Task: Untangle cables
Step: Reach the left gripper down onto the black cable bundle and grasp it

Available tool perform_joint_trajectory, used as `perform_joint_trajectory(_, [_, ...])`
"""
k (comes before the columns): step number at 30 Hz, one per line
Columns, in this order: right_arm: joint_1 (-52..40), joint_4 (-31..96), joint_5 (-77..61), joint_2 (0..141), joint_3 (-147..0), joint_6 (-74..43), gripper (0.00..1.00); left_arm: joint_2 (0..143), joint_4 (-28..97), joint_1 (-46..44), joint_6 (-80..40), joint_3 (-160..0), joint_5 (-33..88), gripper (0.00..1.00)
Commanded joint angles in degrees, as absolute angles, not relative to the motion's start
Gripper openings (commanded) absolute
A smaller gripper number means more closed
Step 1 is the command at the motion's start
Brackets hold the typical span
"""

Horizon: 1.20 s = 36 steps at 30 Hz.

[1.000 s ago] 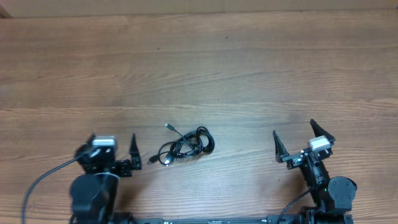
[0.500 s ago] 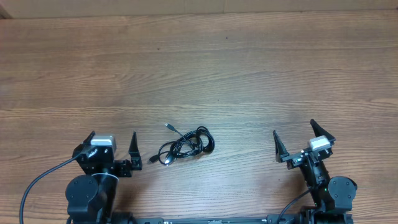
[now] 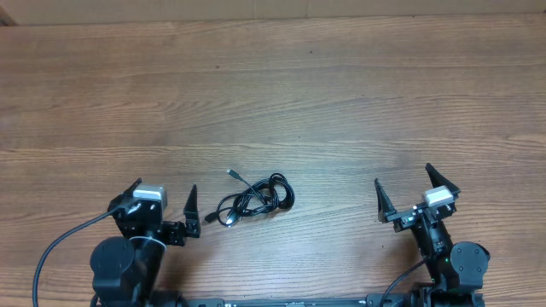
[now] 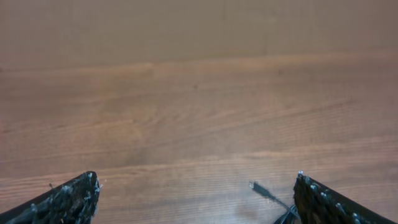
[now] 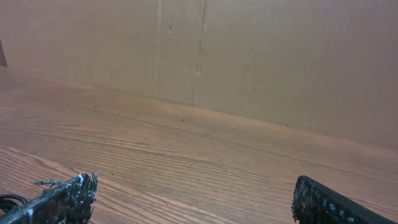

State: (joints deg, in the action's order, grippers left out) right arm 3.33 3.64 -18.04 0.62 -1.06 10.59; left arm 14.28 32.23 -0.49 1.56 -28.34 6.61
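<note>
- The left gripper (image 3: pixel 164 187) has its jaws spread as wide as they go, with nothing between them. Over the last second it has slid a little to the right. Its inner finger now sits just beside the left edge of the bundle, not touching it.
- The cables (image 3: pixel 254 200) are a small knotted clump of thin black cord lying on the wooden table (image 3: pixel 299 85). They're toward the front, near the middle and closer to the left arm. One loose end with a plug (image 3: pixel 232 174) sticks out up and to the left. The clump hasn't budged at all.
- In the left wrist view, that plug shows low on the right, close to the right-hand finger. Only a sliver of the loops peeks in at the bottom edge.
- The right gripper (image 3: pixel 403 176) also has its jaws wide and empty. It's well apart from the clump and hasn't moved.
- My take is that no untangling has started yet. The left arm's shuffle looks like it's lining up for a first grab, probably at the near side of the clump. The right arm will likely have to come over to hold the other side.
</note>
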Motion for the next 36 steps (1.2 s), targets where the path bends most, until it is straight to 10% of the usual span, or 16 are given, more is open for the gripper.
perform_joint_trajectory(1, [3.5, 3.3, -18.1, 0.2, -0.5, 10.8, 1.0, 17.4, 33.6, -0.7, 5.0, -32.2, 9.2, 1.0])
perform_joint_trajectory(18, [3.5, 3.3, -18.1, 0.2, -0.5, 10.8, 1.0, 40.0, 46.2, -2.1, 21.0, -47.7, 27.6, 1.0])
perform_joint_trajectory(36, [3.5, 3.3, -18.1, 0.2, -0.5, 10.8, 1.0, 69.1, 52.3, -28.3, 22.7, -57.8, 9.1, 1.0])
